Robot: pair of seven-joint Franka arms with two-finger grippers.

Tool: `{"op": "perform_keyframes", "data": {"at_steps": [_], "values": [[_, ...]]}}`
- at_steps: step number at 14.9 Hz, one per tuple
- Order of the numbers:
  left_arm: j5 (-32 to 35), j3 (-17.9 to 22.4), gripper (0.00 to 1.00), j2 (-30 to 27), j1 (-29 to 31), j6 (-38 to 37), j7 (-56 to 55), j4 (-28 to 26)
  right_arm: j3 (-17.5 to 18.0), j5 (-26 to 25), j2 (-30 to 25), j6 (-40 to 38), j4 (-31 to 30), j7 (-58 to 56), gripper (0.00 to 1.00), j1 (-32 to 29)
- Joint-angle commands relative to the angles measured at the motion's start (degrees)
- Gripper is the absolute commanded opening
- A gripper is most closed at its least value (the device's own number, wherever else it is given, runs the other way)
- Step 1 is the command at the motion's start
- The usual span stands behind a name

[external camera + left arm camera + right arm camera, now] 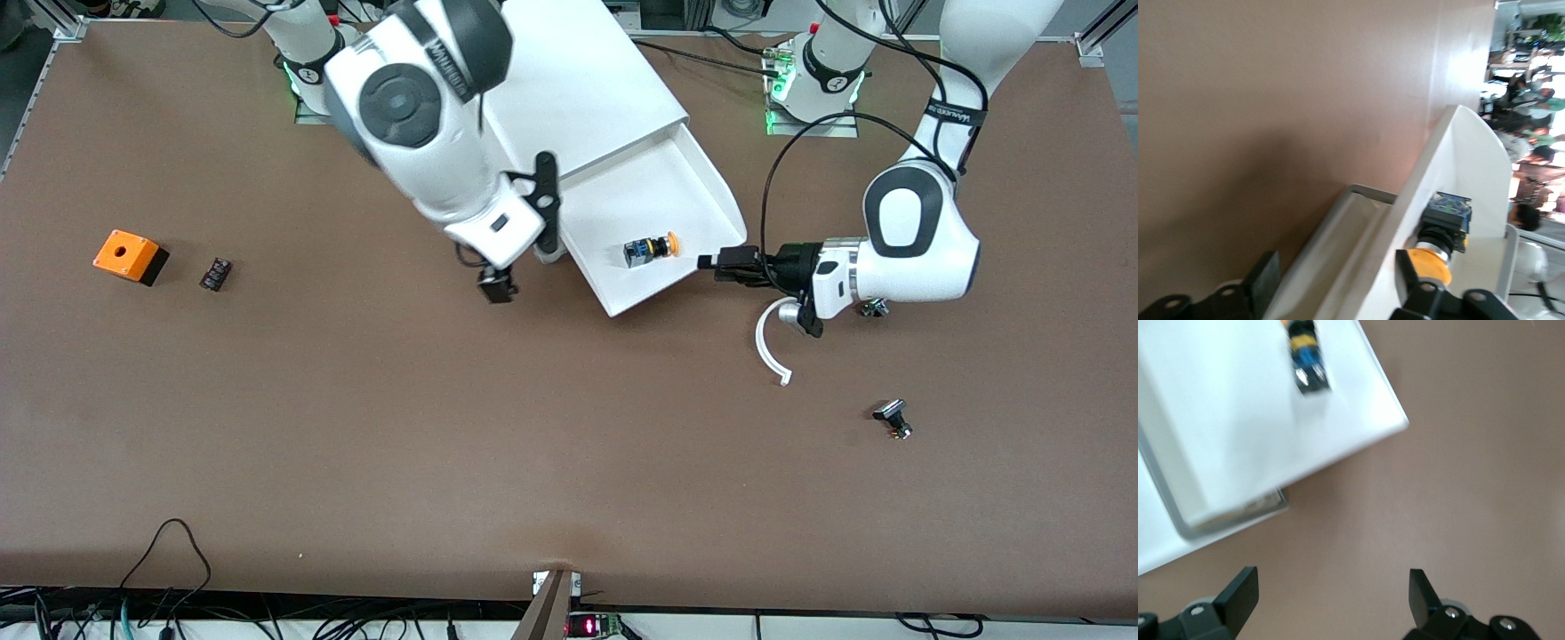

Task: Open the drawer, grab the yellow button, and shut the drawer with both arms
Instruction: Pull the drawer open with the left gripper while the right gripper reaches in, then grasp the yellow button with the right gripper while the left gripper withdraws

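We judge the left pincer [711, 262] nearer: jaws parted astride the drawer [702, 191] wall, gripping nothing. The button [650, 250] lies at its nine o'clock, cap toward it. The right pincer [498, 286] hovers open, empty, over the surface [444, 427].

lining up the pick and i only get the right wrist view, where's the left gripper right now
Observer: The left gripper is open astride the drawer's front wall, near its left-arm end.
Operator: how close to the button
Observer: The button lies in the drawer, orange cap right by that gripper's inner finger.
Operator: anything near my arm
Observer: An orange box sits toward the right arm's end, well clear of the right gripper over the table beside the drawer.
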Motion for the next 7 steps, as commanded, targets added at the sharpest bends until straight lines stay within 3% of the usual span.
{"op": "perform_keyframes", "data": {"at_steps": [1, 4, 7], "values": [[12.2, 2.0, 1.0, -1.0, 0.3, -0.3, -1.1, 6.9, -0.6, -1.4, 1.4, 1.2, 2.6, -1.5, 1.0, 4.3], [21.3, 3.6, 1.0, -3.9, 2.5, -0.4, -1.1, 12.2, -1.2, -4.2, 2.7, 5.6, 3.2, -1.4, 1.0, 9.3], [21.9, 5.6, 1.0, -6.1, 3.7, -0.6, -1.2, 14.5, -1.2, -4.2, 8.5, 10.1, 6.9, -1.2, 1.0, 11.3]]}}
